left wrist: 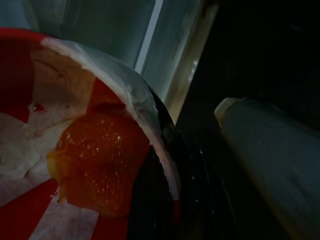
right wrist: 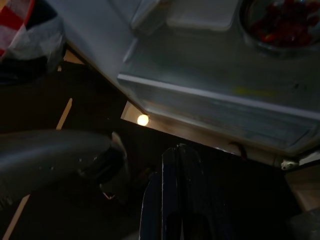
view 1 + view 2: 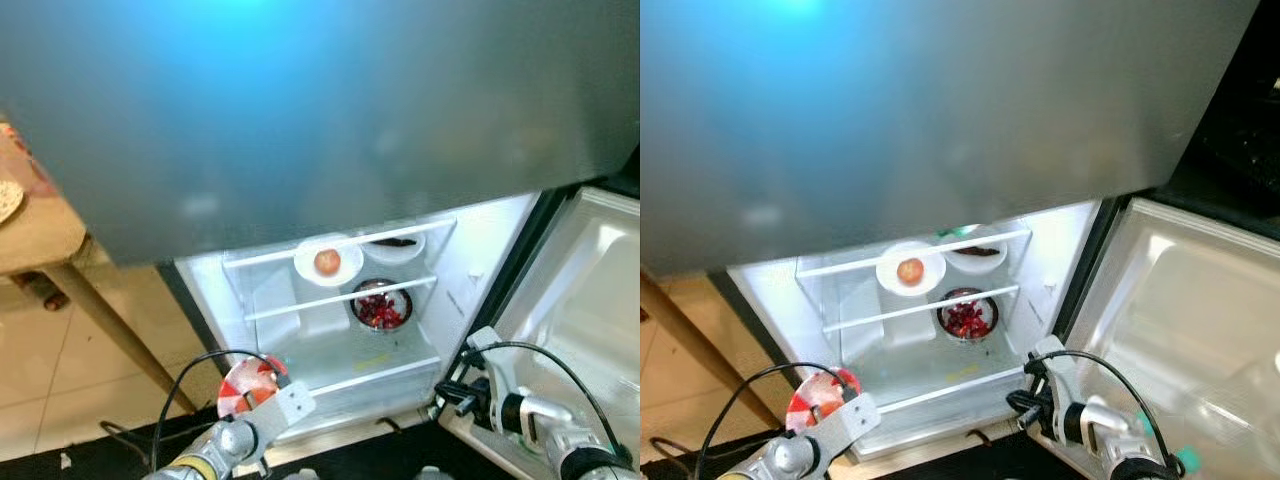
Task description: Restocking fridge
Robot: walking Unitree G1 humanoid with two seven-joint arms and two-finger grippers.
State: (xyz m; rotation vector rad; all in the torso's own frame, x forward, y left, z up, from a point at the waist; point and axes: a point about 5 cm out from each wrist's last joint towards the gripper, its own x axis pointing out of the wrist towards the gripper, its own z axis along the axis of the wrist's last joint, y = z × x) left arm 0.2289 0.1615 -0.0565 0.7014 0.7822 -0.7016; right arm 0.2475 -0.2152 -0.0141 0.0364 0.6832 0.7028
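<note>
- Far left, a wooden desk is cut off by the frame edge; a pale disc on it is half out of view.
- The grey upper door covers the top half of the head views and hides whatever lies behind it.
- The left claw sits low, just before the fridge's bottom edge, clamped on a red-and-white bowl. Its fingers are mostly hidden behind the bowl and the silver wrist.
- In the left wrist view the bowl holds an orange, glossy lump; what it is cannot be told. A black finger lies along the rim.
- The open fridge is lit. On the middle shelf a white plate carries a round reddish fruit.
- Beside it a second white dish holds something dark, too small to name.
- One shelf down, a metal bowl holds red pieces; its top is cut off in the right wrist view.
- The right claw hovers at the fridge's lower right corner, holding nothing. In the right wrist view its fingers lie together, dark and blurred.
- At right, the open lower door shows pale shelving, washed out by glare.
</note>
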